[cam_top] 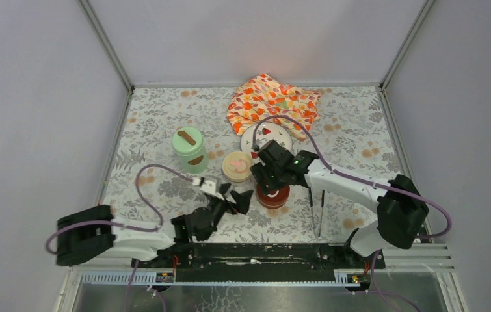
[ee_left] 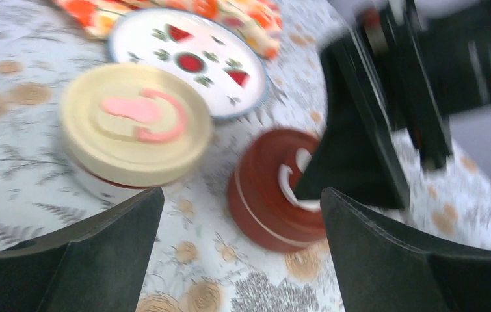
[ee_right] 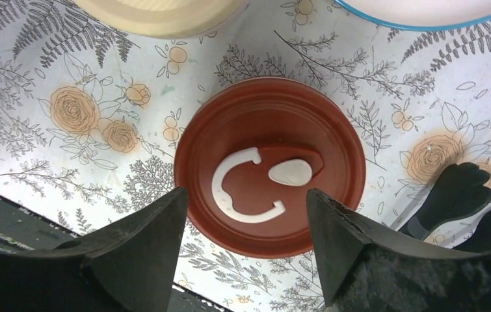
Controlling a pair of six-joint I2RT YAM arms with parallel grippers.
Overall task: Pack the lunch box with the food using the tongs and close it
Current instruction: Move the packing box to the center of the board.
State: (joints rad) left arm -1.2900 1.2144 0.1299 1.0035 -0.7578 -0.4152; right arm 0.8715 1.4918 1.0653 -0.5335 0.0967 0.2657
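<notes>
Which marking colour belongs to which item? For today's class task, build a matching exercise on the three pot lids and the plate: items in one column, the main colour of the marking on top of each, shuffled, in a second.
Items
1. green lid
2. cream lid
3. dark red lid
4. plate

Main marking colour
a. white
b. red
c. brown
d. pink

Pairs: 1-c, 2-d, 3-a, 4-b
</notes>
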